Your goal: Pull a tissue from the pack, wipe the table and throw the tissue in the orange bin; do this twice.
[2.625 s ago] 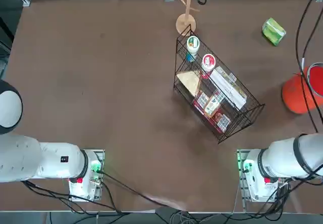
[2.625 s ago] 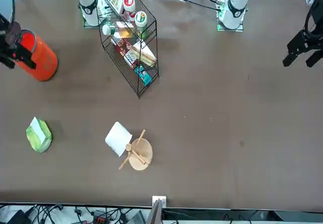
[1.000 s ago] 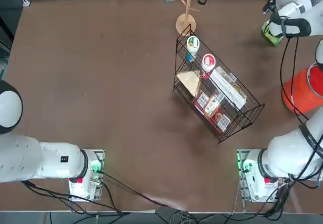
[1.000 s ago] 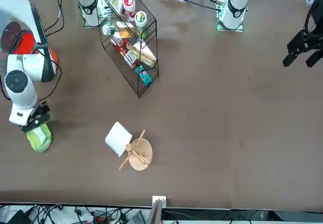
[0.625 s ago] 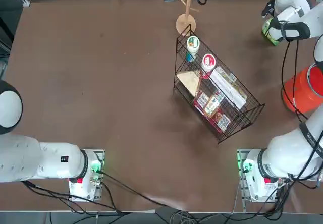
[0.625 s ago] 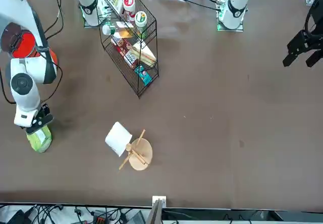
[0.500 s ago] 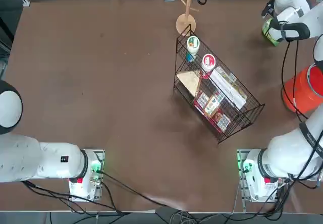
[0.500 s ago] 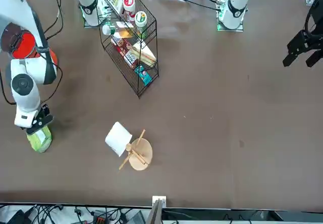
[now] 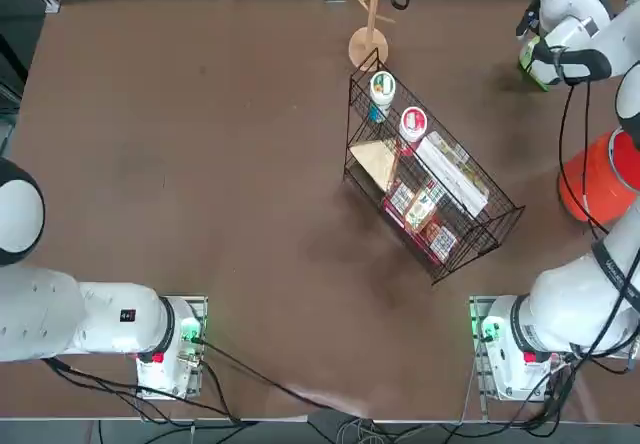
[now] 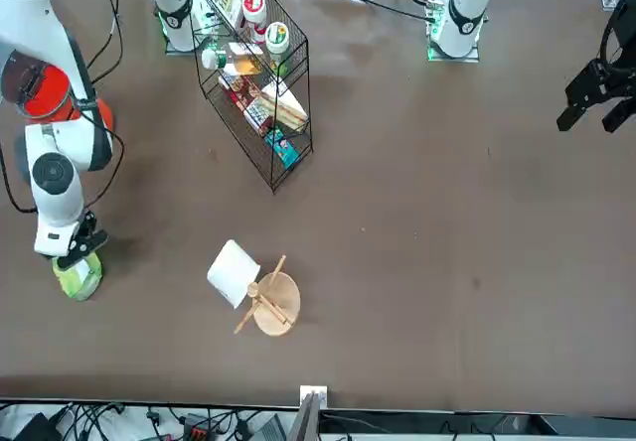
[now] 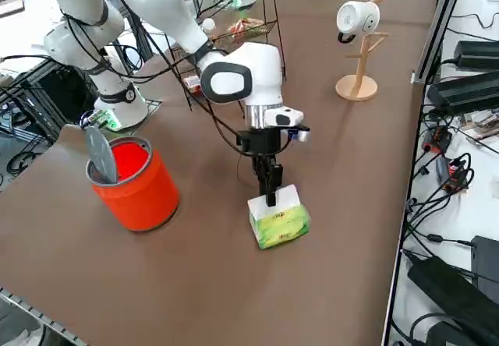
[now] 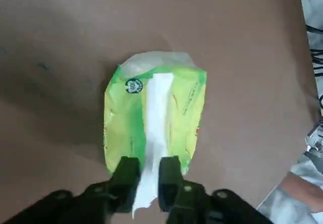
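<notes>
The green pack [image 12: 126, 118] lies on the dark-brown table [image 9: 200, 164] at its far right corner, a white tissue [image 12: 157, 103] sticking out of its top slot. My right gripper [image 12: 148, 166] slants down over the pack [image 11: 279, 220], its two fingers closing on the tissue's loose end. In the side view the gripper [image 11: 271, 198] touches the pack's top. The orange bin [image 11: 136, 182] stands nearer the arm's base, with its grey lid tipped up. In the overhead view the wrist hides most of the pack [image 9: 525, 61].
A black wire basket rack [image 9: 430, 189] full of groceries stands mid-table. A wooden mug tree [image 9: 368, 44] with a white mug is at the far edge. The bin [image 9: 600, 179] sits against the right edge, where cables [image 11: 444, 167] run.
The right arm swung from the bin to the pack and came down on it. In the last second its fingers began to close from wide apart onto the tissue.
</notes>
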You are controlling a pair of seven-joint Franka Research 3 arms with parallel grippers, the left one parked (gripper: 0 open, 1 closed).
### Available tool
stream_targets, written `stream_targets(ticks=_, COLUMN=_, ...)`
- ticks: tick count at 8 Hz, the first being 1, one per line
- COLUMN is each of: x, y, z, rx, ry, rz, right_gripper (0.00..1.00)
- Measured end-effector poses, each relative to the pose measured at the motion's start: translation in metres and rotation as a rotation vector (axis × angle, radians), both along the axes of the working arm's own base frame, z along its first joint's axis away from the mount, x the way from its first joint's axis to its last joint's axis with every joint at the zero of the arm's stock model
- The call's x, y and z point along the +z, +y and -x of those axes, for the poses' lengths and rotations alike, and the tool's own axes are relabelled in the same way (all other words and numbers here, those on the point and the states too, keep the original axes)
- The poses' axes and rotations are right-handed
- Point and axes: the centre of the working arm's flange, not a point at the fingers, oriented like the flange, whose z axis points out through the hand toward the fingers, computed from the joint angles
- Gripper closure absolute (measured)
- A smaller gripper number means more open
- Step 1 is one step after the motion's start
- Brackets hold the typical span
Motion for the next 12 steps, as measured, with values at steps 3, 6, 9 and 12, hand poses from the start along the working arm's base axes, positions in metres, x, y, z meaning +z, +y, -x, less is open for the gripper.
stream_targets(ticks=3, x=0.001, y=0.000, z=-0.002, rx=-0.012, ry=-0.012, rz=-0.002, right_gripper=0.99)
stream_targets(ticks=6, x=0.035, y=-0.005, z=-0.010, rx=-0.064, ry=-0.064, rz=0.013, right_gripper=0.99)
stream_targets(ticks=9, x=0.118, y=0.001, z=-0.003, rx=-0.240, ry=-0.095, rz=-0.045, right_gripper=0.99)
stream_targets(ticks=12, x=0.175, y=0.028, z=0.018, rx=-0.443, ry=-0.029, rz=-0.210, right_gripper=0.99)
